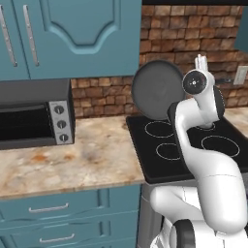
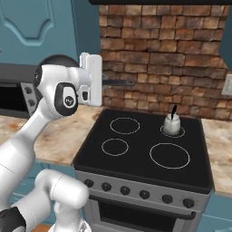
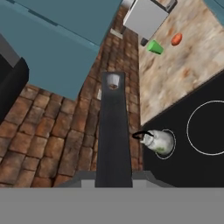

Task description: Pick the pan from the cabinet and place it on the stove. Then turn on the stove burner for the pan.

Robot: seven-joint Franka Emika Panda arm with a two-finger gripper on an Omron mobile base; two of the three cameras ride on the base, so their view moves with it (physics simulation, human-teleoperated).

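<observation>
Cabinet [image 1: 72, 34] at left; beside it the pan [image 1: 156, 89], tilted on edge above the stove [image 1: 155, 167], its handle clamped in the gripper [image 3: 113, 177]. Transport step under way; next, level the pan over a burner [image 2: 169, 155] clear of the kettle [image 2: 172, 124].

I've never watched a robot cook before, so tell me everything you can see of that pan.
The pan is a round, shallow, dark grey frying pan with a matte, metal-like look. It is held tipped up on edge in the air, its flat face showing in the left base view, above the back left of the stove. Its long, thin black handle, with a hanging hole near the end, points to the right, along the brick wall. The hand is shut on the handle; nothing else touches the pan.
</observation>
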